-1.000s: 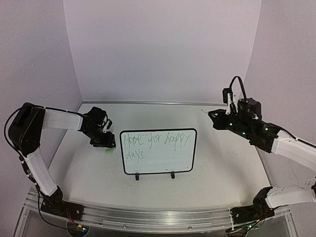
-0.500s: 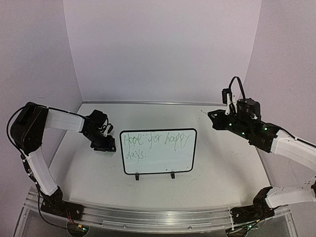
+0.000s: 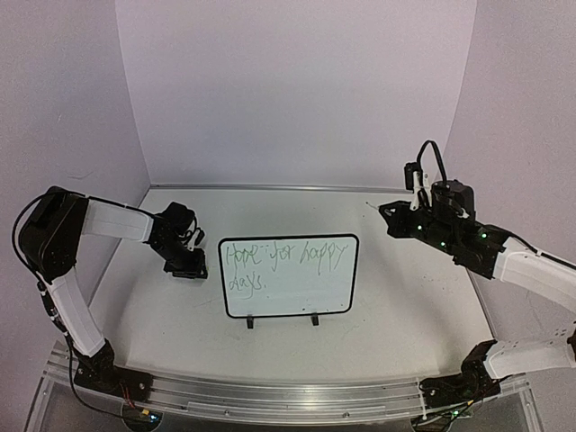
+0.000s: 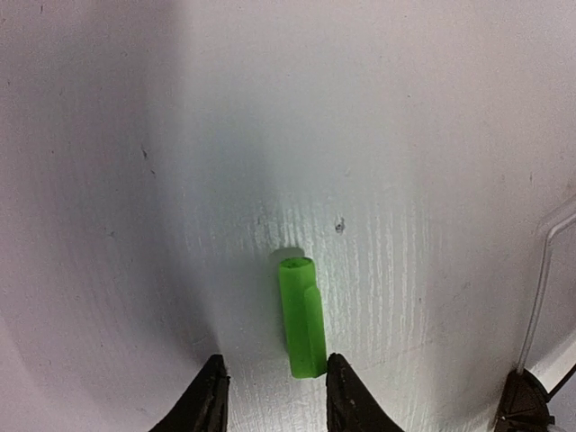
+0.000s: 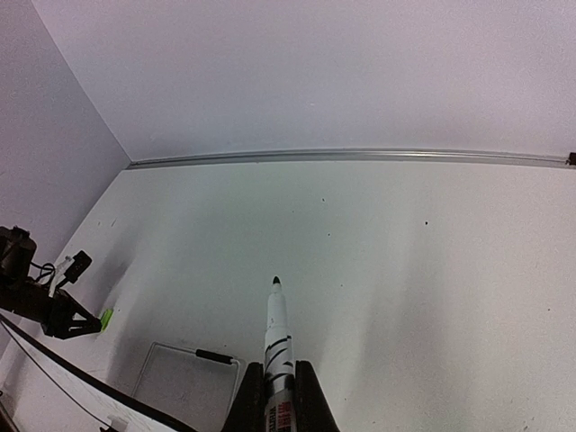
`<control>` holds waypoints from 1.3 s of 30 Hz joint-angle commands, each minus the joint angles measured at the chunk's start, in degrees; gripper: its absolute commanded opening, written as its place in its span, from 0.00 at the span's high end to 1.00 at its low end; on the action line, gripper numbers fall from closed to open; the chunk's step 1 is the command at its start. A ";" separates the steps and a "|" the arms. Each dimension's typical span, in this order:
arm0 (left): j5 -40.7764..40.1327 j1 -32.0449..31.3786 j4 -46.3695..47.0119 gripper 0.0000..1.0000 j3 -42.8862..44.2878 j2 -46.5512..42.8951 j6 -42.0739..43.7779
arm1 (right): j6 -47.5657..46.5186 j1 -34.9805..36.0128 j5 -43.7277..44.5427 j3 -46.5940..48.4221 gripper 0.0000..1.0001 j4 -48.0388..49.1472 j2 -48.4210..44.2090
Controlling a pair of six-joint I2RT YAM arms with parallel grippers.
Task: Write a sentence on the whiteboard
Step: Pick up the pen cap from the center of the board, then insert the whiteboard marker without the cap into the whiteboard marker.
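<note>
1. The whiteboard (image 3: 306, 295) stands upright in the middle of the table (image 3: 405, 306). Its two little black feet point toward me.
2. The sentence (image 3: 274, 256) is on it in thin green words, in two lines. I think the writing part is done.
3. My right gripper (image 5: 277, 396) is pinched tight on the marker (image 5: 277, 337). The tip is bare and points away from the gripper. This arm is up in the air, well off to the right of the board.
4. My left gripper (image 4: 274, 396) is low over the table, just beside the board's left edge. Its jaws are partly apart and grip nothing.
5. The green cap (image 4: 301, 317) lies on the table right in front of that gripper. Its near end sits between the two fingertips, closer to one of them than the other.
6. The cap's long side points straight away from the gripper. So the jaws would squeeze it across its thin side, which I think is good.
7. The left arm is the near one for the cap. The right arm is far across the board.
8. I see no box or bowl here. The cap's far end looks like its open mouth, and I cannot see inside it.
</note>
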 commanded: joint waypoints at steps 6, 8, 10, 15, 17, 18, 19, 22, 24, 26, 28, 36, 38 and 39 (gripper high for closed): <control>-1.18 -0.75 -3.34 0.69 1.15 1.27 -0.05 | 0.66 -0.06 1.17 -1.04 1.00 1.47 -1.78; -1.65 -1.19 -3.89 0.70 1.71 1.88 0.26 | 0.66 -0.03 1.29 -1.18 1.00 1.44 -1.89; -2.14 -1.60 -4.31 0.72 2.29 2.39 0.59 | 0.66 -0.07 1.38 -1.21 1.00 1.43 -1.97; -3.90 -2.87 -5.73 0.77 3.92 3.70 1.11 | 0.65 -0.05 1.60 -1.38 1.00 1.44 -2.22; -4.93 -3.29 -6.23 0.80 4.24 4.11 1.13 | 0.73 -0.06 1.75 -1.58 1.00 1.34 -2.46; -5.57 -3.45 -6.42 0.82 4.34 4.20 1.06 | 0.81 -0.06 1.82 -1.65 1.00 1.33 -2.57; -6.42 -3.55 -6.83 0.83 4.45 4.39 0.93 | 0.83 -0.07 1.91 -1.78 1.00 1.35 -2.76; -7.98 -3.95 -7.21 0.87 4.49 4.77 0.44 | 0.92 -0.06 2.15 -2.09 1.00 1.35 -3.10; -8.04 -4.31 -7.30 0.90 4.57 5.05 0.44 | 0.92 -0.07 2.25 -2.18 1.00 1.34 -3.28; -8.23 -4.65 -7.73 0.94 4.67 5.28 0.61 | 0.92 -0.07 2.27 -2.18 1.00 1.27 -3.36; -10.00 -4.88 -7.94 0.99 4.41 4.94 0.54 | 0.88 -0.07 2.21 -2.14 1.00 1.23 -3.43; -13.85 -4.86 -5.90 1.00 3.65 -3.41 0.18 | -2.24 -0.52 -0.31 1.55 1.00 -1.14 -2.64; -14.91 -4.77 -6.53 1.00 5.49 -6.49 1.12 | -3.47 -1.54 -2.23 3.71 1.00 -2.94 -2.58; -15.15 -4.62 -6.97 1.00 6.45 -7.94 1.85 | -3.87 -2.54 -3.89 4.73 1.00 -3.70 -2.51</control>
